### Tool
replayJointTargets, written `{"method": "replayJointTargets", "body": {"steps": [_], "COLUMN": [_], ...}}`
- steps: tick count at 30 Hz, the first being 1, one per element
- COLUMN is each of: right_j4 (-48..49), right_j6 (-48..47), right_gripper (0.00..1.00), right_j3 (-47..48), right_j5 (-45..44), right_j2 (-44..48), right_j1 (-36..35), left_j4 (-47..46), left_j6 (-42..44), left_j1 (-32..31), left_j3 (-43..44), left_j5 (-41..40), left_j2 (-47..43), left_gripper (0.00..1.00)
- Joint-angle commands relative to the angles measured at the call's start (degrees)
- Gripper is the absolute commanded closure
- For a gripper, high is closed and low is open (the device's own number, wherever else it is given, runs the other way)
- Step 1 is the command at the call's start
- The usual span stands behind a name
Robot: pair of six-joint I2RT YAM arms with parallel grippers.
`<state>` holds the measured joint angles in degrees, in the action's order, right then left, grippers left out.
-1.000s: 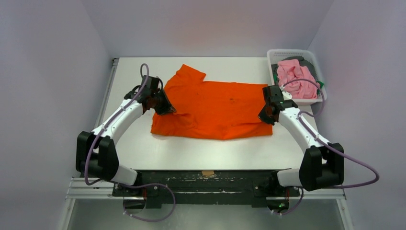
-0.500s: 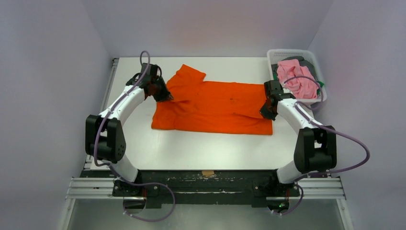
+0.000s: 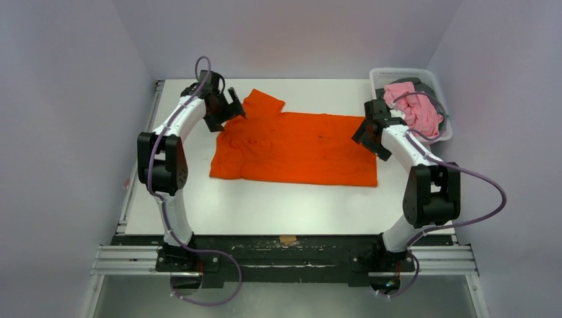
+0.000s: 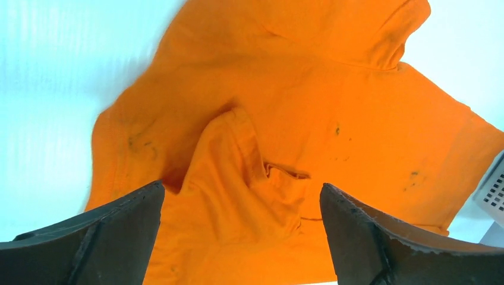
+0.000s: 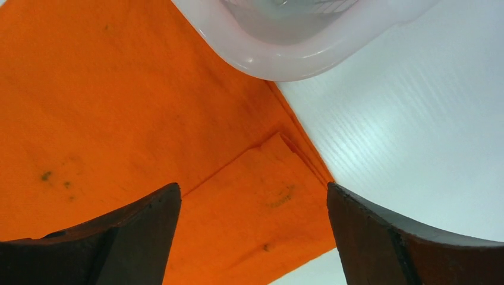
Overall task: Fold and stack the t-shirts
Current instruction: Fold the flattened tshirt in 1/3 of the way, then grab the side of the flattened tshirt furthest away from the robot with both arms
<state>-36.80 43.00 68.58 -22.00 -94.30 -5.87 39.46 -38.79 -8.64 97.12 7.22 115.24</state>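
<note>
The bright orange t-shirt (image 3: 298, 149) lies spread and partly folded on the white table (image 3: 265, 205). My left gripper (image 3: 226, 110) hovers open over the shirt's far left part, near the sleeve; in the left wrist view its fingers straddle a rumpled fold of the orange t-shirt (image 4: 297, 119) without touching it. My right gripper (image 3: 368, 139) stands open above the shirt's right edge, beside the basket. The right wrist view shows a folded corner of the orange t-shirt (image 5: 119, 119) between the open fingers. A light pink t-shirt (image 3: 414, 109) lies heaped in the basket on darker cloth (image 3: 429, 88).
The white mesh basket (image 3: 397, 71) sits at the table's far right corner, its rim (image 5: 285, 65) close above my right gripper. Grey walls close in the left, right and far sides. Bare table shows in front of the shirt.
Both grippers were shut on the orange t-shirt's edges and have opened, letting the cloth go. Both arms have reached farther away from their bases, carrying the edges toward the far side.
</note>
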Motion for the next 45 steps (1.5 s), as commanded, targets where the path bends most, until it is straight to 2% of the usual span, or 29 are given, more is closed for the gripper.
{"method": "replayJointTargets", "body": {"steps": [1, 5, 8, 12, 15, 22, 27, 36, 41, 45], "right_j4": [-2.0, 4.8, 9.7, 12.8, 12.8, 14.7, 13.7, 8.5, 6.3, 5.1], "right_j6": [-1.6, -5.0, -7.2, -10.0, -9.6, -7.7, -7.0, -3.3, -0.3, 1.9], "right_gripper": [0.06, 0.02, 0.01, 0.01, 0.03, 0.04, 0.04, 0.05, 0.05, 0.05], "right_j3": [-1.3, -8.5, -11.1, -8.8, -8.2, -17.2, -24.4, -34.7, -38.0, -39.5], "right_j5": [-2.5, 6.2, 11.0, 15.5, 16.3, 17.1, 19.3, 21.5, 22.4, 24.7], "right_j2": [6.1, 9.8, 8.2, 1.1, -2.2, 0.8, 6.9, 16.9, 22.9, 27.9], "right_j1": [0.3, -1.8, -6.5, -11.8, -13.7, -14.0, -14.4, -18.6, -20.3, -22.1], "left_j4": [0.9, -6.1, -9.0, -12.4, -12.7, -11.8, -9.6, -6.1, -4.9, -4.1], "left_j6": [0.2, -0.5, -1.4, -3.5, -4.0, -3.6, -3.8, -7.9, -10.0, -10.1], "left_j1": [0.2, -0.8, -2.0, -2.1, -2.4, -3.0, -4.6, -9.0, -9.7, -9.7], "left_j3": [-3.3, -16.1, -21.4, -23.8, -24.9, -32.6, -42.2, -60.1, -64.5, -63.5], "left_j5": [0.8, 5.7, 9.1, 13.2, 12.7, 11.8, 10.2, 3.5, 0.9, -1.7], "left_j2": [-8.0, -14.4, -13.7, -9.0, -6.9, -8.7, -15.3, -33.8, -41.0, -42.6], "left_gripper": [0.0, 0.0, 0.0, 0.0, 0.0, 0.0, 0.0, 0.0, 0.0, 0.0]}}
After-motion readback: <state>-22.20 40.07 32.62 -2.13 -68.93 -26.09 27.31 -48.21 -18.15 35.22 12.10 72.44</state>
